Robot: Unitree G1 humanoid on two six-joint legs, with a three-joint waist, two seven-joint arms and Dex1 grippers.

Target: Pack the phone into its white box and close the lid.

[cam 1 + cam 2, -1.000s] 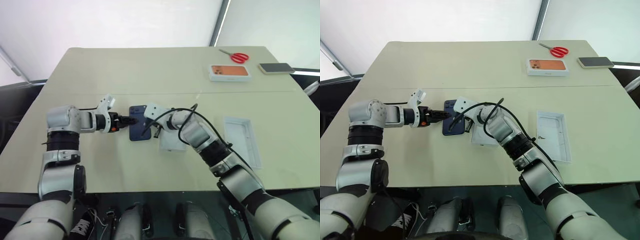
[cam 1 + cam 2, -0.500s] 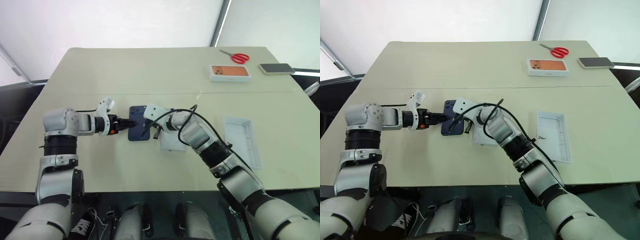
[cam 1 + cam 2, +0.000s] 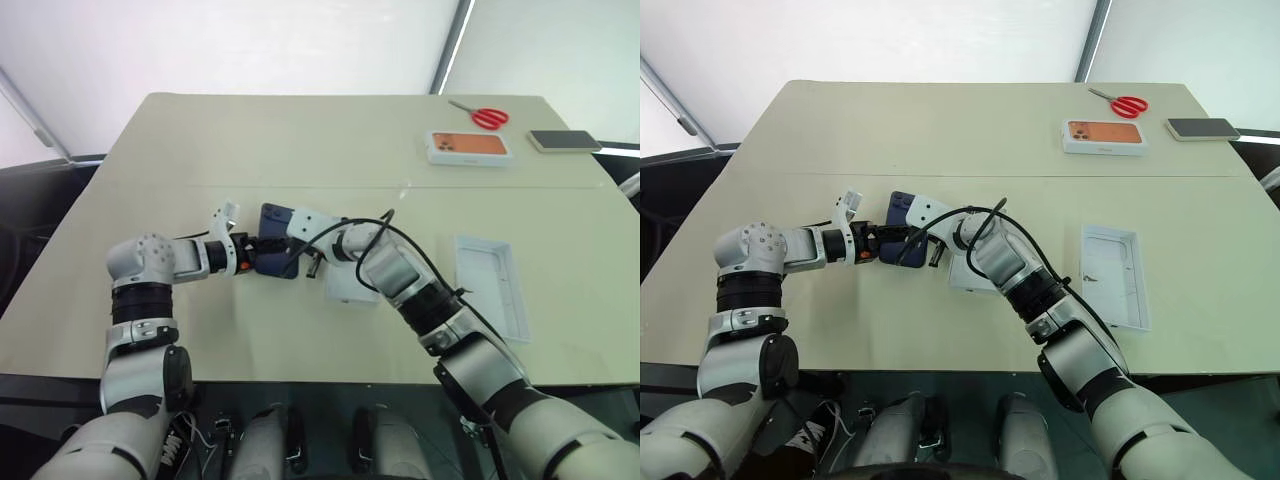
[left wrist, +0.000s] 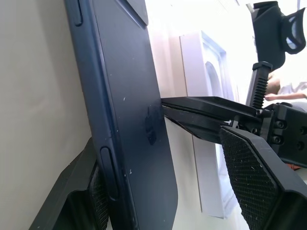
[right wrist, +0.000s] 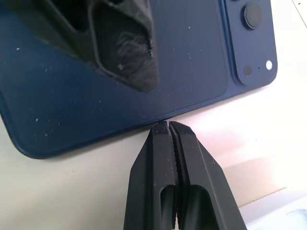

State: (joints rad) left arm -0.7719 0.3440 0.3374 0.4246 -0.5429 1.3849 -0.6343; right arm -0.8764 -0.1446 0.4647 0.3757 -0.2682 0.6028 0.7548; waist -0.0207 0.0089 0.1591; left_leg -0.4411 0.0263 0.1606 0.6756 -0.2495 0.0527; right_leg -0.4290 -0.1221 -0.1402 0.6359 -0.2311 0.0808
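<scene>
The dark navy phone (image 3: 275, 243) lies back-up on the table (image 3: 300, 150), its camera bump (image 5: 250, 38) toward the far end. My left gripper (image 3: 257, 249) stands open around its left long edge. One finger (image 4: 91, 191) sits against that edge, while the other pad (image 4: 254, 167) hangs clear above the glossy back. My right gripper (image 5: 165, 128) is shut, its tips touching the phone's right long edge. A white piece with a rounded recess (image 3: 345, 287) lies under my right forearm; I cannot tell whether it is the white box. A shallow white tray (image 3: 490, 285), plain inside, looks like the lid.
At the far right of the table are red-handled scissors (image 3: 487, 117), a white box with an orange phone picture (image 3: 470, 146) and a grey phone (image 3: 565, 140). A black cable (image 3: 390, 235) loops over my right forearm.
My left forearm has swung in toward the phone and its wrist has rolled. The right arm has kept still. The whole view has shifted a little.
</scene>
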